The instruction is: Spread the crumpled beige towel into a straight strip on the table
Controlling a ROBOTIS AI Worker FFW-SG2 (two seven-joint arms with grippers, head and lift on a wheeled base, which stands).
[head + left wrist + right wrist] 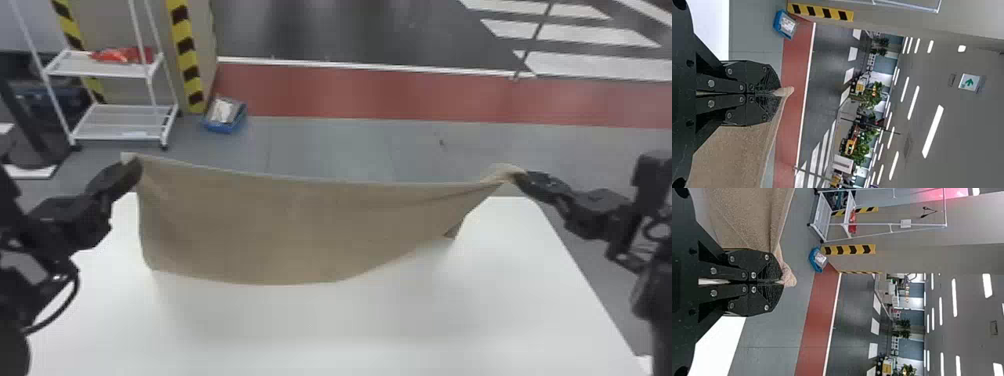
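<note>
Hanging over the white table (320,330), the beige towel (290,225) is held by its upper edge: the left gripper (134,167) is clamped on one corner, the right gripper (519,176) on the other, bunched end. Probably they hold it wide and raised so that its weight opens the folds before laying. Whether its lower edge touches the table, I cannot tell. I count one towel, one table, two grippers.

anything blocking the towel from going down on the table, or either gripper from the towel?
Nothing visible in the way. Left gripper and right gripper each already pinch an upper corner of the towel, and no object shows between it and the table.
</note>
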